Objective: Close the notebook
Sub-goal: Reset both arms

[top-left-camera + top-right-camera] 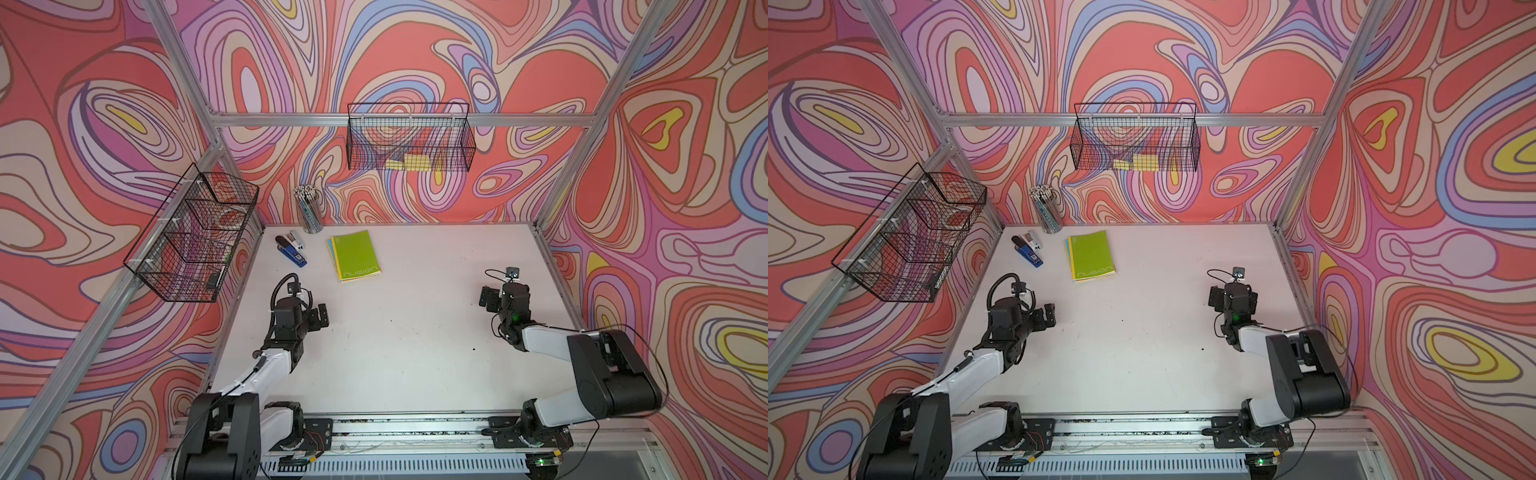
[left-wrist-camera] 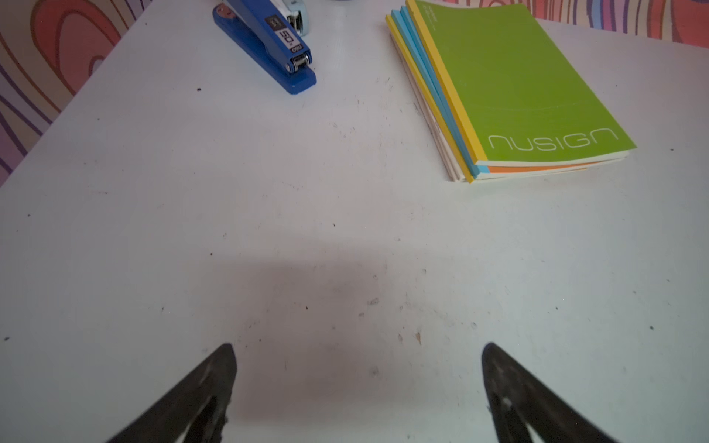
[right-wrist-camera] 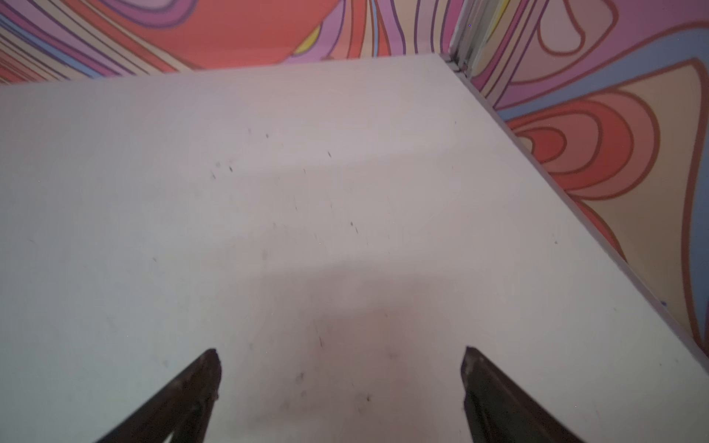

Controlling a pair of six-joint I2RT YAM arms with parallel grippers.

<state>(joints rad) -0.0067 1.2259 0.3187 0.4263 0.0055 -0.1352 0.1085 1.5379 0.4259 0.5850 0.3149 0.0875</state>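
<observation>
A green notebook (image 1: 356, 255) (image 1: 1092, 255) (image 2: 514, 84) marked "nusign" lies flat with its cover up, on top of a small stack of other notebooks with blue, yellow and orange edges. The stack sits at the back of the white table (image 1: 415, 340), left of centre. My left gripper (image 1: 322, 316) (image 1: 1049, 316) (image 2: 356, 347) hovers open over bare table, nearer the front than the stack, with nothing between its fingers. My right gripper (image 1: 485, 297) (image 1: 1213, 297) (image 3: 341, 351) is open and empty at the right side, far from the notebook.
A blue stapler (image 1: 291, 250) (image 2: 268, 42) lies left of the stack, and a cup of pencils (image 1: 308, 210) stands behind it at the back wall. One wire basket (image 1: 409, 139) hangs on the back wall, and another wire basket (image 1: 191, 237) on the left wall.
</observation>
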